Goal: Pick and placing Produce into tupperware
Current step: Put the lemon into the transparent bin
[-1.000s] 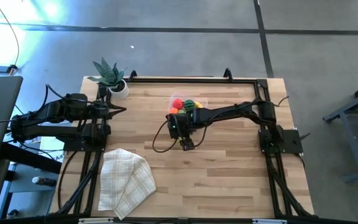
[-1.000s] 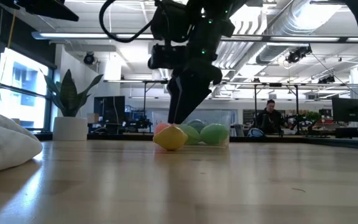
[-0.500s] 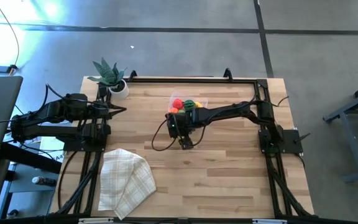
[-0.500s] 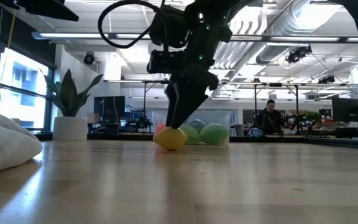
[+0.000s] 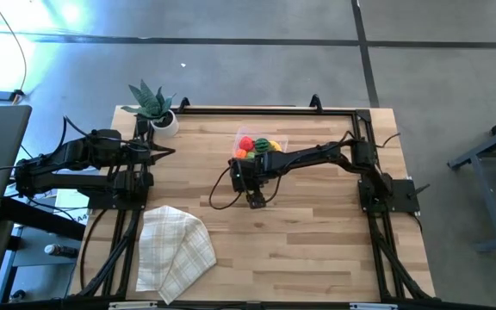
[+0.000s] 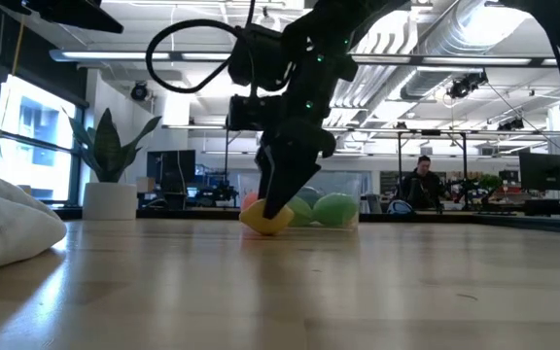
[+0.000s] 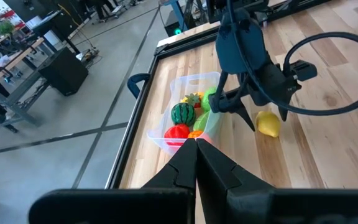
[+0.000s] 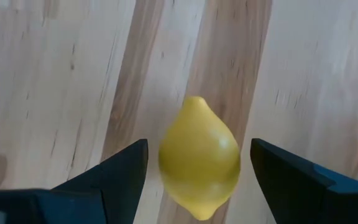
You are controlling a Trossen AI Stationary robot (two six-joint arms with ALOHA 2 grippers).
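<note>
Near the middle of the wooden worktop (image 5: pixel 317 224), just in front of the tupperware (image 5: pixel 262 144), the right gripper (image 8: pixel 197 163) is poised over a yellow lemon (image 8: pixel 199 157). In the right wrist view the lemon is seen lying on the wood between the two dark fingers (image 8: pixel 118 174), which are spread wide on either side of it with clear gaps, so nothing is gripped. In the low view the same gripper (image 6: pixel 278 202) is shown pointing down with its tips at the lemon (image 6: pixel 266 218), which rests on the worktop just in front of the container. Whether the fingertips touch the fruit cannot be told from that view.

The tupperware is set toward the far edge of the worktop, and several pieces of produce are held inside it: a red piece (image 5: pixel 246 143), a green one (image 5: pixel 263 145) and an orange one (image 5: pixel 240 152) are made out from above. In the left wrist view the clear container (image 7: pixel 166 127) is seen with a dark green striped piece (image 7: pixel 182 114), a red piece and a light green piece within, and the lemon (image 7: pixel 268 123) beside it on the wood.

The left gripper (image 5: pixel 169 152) is parked at the left edge of the worktop, well apart from the produce, its fingers (image 7: pixel 213 167) pressed together and empty. A potted plant (image 5: pixel 151 105) is placed at the far left corner, and a checked folded cloth (image 5: pixel 172 250) lies at the near left.
</note>
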